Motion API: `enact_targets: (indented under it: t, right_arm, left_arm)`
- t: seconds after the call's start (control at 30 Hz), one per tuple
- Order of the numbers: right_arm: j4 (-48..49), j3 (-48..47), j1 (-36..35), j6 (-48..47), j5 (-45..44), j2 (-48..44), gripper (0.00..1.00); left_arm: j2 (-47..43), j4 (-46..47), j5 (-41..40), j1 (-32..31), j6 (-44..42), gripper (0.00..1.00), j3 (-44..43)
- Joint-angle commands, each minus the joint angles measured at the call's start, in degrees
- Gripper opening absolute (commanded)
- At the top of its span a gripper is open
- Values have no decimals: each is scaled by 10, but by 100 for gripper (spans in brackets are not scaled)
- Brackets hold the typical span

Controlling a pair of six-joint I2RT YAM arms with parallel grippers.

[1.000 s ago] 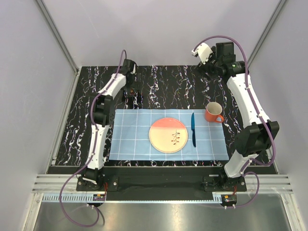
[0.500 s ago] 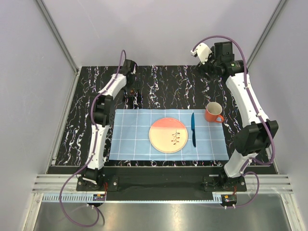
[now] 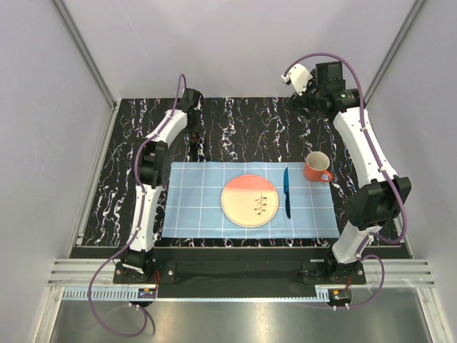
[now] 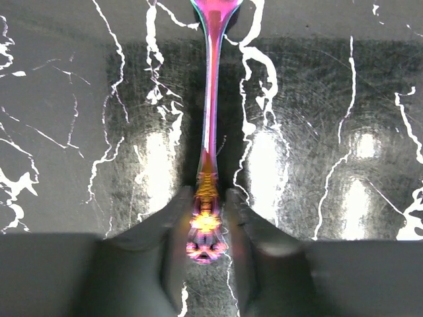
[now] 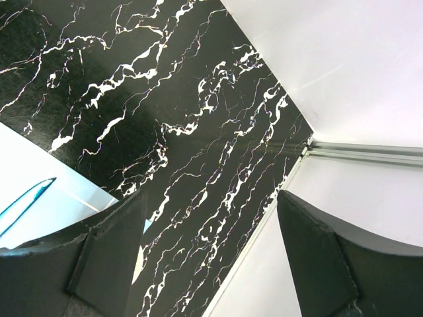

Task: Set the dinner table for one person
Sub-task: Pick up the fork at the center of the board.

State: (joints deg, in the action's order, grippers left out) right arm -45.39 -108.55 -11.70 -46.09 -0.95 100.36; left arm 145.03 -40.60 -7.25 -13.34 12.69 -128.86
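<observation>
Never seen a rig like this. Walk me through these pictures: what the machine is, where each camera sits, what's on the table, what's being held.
These are two robot arms bolted at the near edge of a black marbled table, each ending in a two-finger gripper. The wide picture looks down from above and behind them; the other two come from cameras on the wrists. A light-blue checked mat carries a pink-and-cream plate with a blue knife to its right; an orange mug stands at the mat's far right corner. The left gripper is down on the table beyond the mat, its fingers either side of an iridescent cutlery handle; whether they pinch it yet is unclear. The right gripper hangs open, holding nothing.
</observation>
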Motion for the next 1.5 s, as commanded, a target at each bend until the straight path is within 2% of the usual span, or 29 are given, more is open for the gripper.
enact_targets:
  t: [0.0, 0.3, 1.47]
  right_arm:
    - [-1, -21, -8, 8, -9, -2, 86]
    - [0, -21, -10, 9, -11, -1, 86]
    - [-8, 21, -28, 10, 25, -6, 86]
  left_arm:
    - [8, -4, -18, 8, 6, 27, 3]
    - [8, -4, -23, 7, 8, 0, 2]
    - [-75, -12, -21, -2, -40, 0, 5]
